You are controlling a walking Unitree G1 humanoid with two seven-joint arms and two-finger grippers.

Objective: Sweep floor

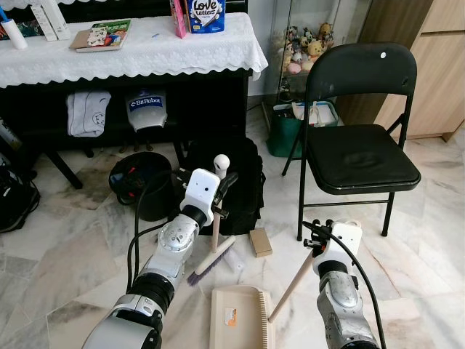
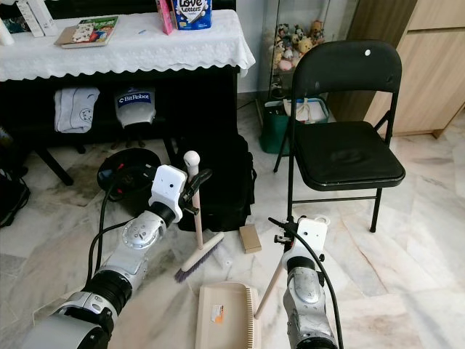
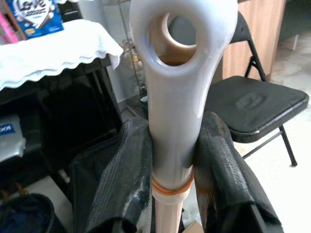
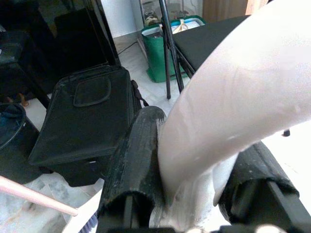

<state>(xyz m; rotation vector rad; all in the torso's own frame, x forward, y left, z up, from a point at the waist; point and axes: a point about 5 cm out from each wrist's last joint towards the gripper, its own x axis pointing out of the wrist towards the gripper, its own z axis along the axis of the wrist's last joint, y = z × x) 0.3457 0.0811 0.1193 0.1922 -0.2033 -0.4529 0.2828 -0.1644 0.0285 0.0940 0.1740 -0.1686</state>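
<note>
On marble floor [image 1: 65, 240], left gripper [image 1: 224, 190] clamping broom [image 1: 216, 240]

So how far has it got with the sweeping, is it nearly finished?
Early, by the look of it. Done: both tools are picked up, the left hand shut on the brush handle and the right hand shut on the dustpan handle. In hand: brush bristles on the floor beside the dustpan. Left: a small brown box lies just beyond the dustpan, and the pan looks empty.

Bright even daylight, sharp head views, dim under table, wrist close-ups blurred, glare on handle
</note>
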